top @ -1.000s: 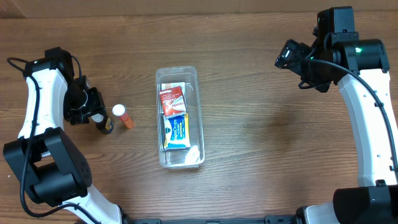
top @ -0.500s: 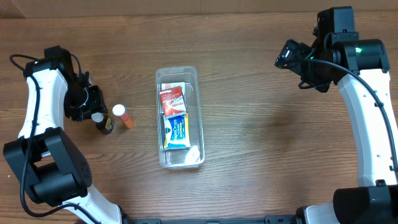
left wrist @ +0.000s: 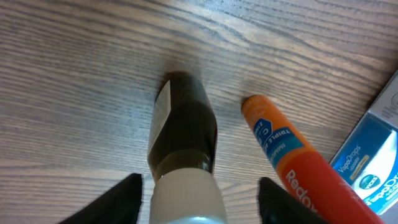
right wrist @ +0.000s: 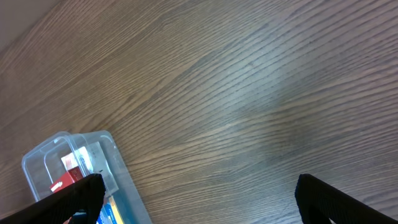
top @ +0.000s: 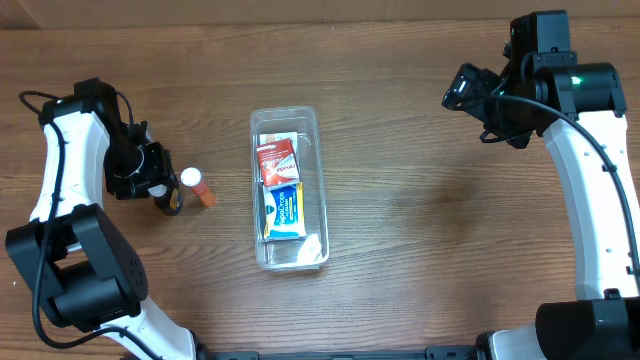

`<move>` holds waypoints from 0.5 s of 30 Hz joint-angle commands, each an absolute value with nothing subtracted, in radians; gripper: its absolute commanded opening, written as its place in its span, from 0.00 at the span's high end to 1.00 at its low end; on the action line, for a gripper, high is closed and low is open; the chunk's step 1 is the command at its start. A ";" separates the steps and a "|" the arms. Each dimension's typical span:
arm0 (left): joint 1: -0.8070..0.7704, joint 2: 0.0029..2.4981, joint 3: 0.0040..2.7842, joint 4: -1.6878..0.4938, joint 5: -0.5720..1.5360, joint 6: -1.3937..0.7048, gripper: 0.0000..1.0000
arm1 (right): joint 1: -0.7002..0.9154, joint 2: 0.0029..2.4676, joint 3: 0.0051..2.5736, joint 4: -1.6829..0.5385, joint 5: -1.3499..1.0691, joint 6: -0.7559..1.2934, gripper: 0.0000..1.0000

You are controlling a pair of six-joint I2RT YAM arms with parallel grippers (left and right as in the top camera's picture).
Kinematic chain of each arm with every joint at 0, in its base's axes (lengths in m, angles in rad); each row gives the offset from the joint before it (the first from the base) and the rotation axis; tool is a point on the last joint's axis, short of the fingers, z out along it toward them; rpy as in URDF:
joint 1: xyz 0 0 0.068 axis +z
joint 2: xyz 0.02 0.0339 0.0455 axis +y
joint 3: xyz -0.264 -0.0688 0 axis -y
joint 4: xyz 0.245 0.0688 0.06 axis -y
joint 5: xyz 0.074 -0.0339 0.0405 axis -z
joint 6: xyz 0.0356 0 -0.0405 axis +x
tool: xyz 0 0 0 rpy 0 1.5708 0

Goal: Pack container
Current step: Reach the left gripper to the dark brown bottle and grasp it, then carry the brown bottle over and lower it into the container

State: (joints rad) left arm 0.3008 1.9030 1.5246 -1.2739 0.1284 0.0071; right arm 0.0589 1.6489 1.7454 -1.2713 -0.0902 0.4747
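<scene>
The clear container (top: 312,150) lies at the table's centre with a red box (top: 276,158) and a blue box (top: 285,210) inside. A dark bottle (top: 172,204) with a white cap and an orange tube (top: 199,189) sit to its left. My left gripper (top: 160,188) is open, its fingers straddling the bottle's cap. In the left wrist view the gripper (left wrist: 200,185) has gaps on both sides of the bottle (left wrist: 183,127), with the orange tube (left wrist: 289,152) just to the right. My right gripper (top: 470,95) is open and empty, high at the far right.
The right wrist view shows its open fingers (right wrist: 199,202) over bare wood, with the container's corner (right wrist: 121,171) at the lower left. The container's far end (top: 295,252) holds a pale item. Wood table stretches between the container and the right arm.
My left gripper has shifted slightly towards the dark bottle and now covers its cap from above. The right arm has not moved.
</scene>
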 commanded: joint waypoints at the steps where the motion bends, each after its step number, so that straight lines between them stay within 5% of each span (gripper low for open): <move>1: 0.293 1.905 1.513 -1.295 0.143 0.019 0.36 | 0.057 1.645 1.753 -1.266 -0.091 0.479 0.00; 8: 0.293 1.905 1.513 -1.282 0.139 0.019 0.66 | 0.057 1.645 1.753 -1.266 -0.091 0.479 0.00; 10: 0.293 1.903 1.516 -1.291 0.147 0.011 0.81 | 0.057 1.645 1.753 -1.266 -0.091 0.479 0.00; 15: 0.294 1.893 1.736 -1.456 0.086 -0.075 0.94 | 0.057 1.645 1.753 -1.266 -0.091 0.479 0.00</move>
State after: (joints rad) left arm 0.3008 1.9091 1.5635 -1.3834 0.1268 -0.0071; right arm 0.0589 1.6489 1.7454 -1.2716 -0.0898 0.4751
